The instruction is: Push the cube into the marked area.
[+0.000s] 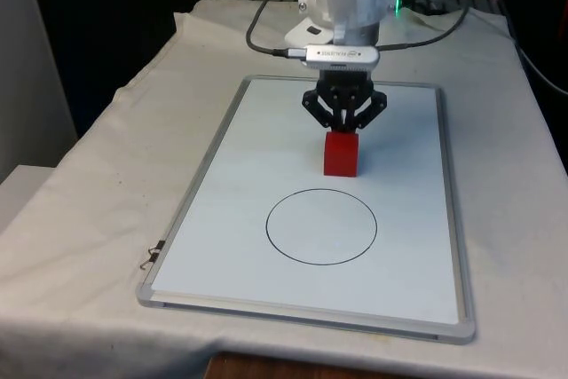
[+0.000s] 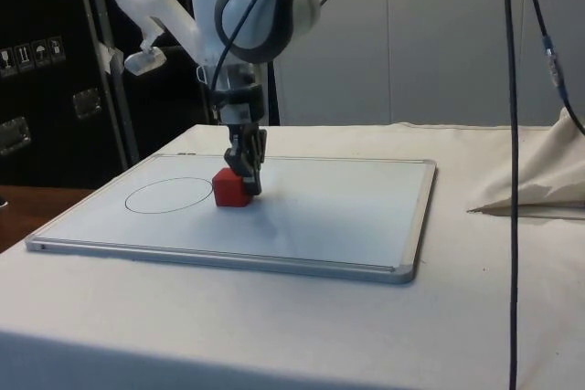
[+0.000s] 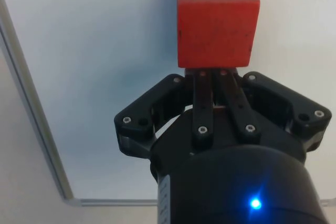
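- White-shelled, my arm reaches down over the far half of the whiteboard (image 1: 222, 193), with the wrist pointing straight down so the claw (image 1: 344, 125) hangs upright above the board.
- My claw's two fingers are drawn together, tips side by side with no gap worth naming, and they hold nothing between them.
- Those closed fingertips (image 3: 211, 74) press against the far face of the red cube (image 1: 341, 153), the face turned towards my base; in the side view the claw (image 2: 247, 173) stands just behind the cube (image 2: 231, 188) and touches it.
- Sitting flat on the whiteboard (image 2: 338, 207), the cube (image 3: 216, 18) is upright, near the board's middle.
- A drawn black circle (image 1: 321, 226) lies on the board on the cube's other side; the cube is just outside its line, close to it, not yet inside.
- Beneath the board, a white cloth (image 1: 98, 193) covers the counter.
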Action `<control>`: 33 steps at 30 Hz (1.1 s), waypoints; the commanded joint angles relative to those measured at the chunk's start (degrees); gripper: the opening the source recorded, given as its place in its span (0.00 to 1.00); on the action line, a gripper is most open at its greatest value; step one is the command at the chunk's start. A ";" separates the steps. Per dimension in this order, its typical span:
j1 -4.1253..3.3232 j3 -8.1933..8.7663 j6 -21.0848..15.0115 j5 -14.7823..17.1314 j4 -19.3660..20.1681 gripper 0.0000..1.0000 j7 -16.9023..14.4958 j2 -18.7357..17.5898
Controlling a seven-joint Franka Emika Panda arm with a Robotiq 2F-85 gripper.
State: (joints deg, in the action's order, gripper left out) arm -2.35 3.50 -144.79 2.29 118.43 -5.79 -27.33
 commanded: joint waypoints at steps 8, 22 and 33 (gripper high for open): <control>0.40 -0.46 1.15 2.18 -3.67 0.00 -0.40 -2.35; 0.40 -0.40 2.23 4.41 -8.94 0.00 -0.06 -5.50; 0.34 -0.23 3.15 5.90 -13.24 0.00 0.23 -7.96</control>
State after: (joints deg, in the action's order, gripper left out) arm -2.29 3.50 -142.49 7.68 106.46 -5.61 -34.61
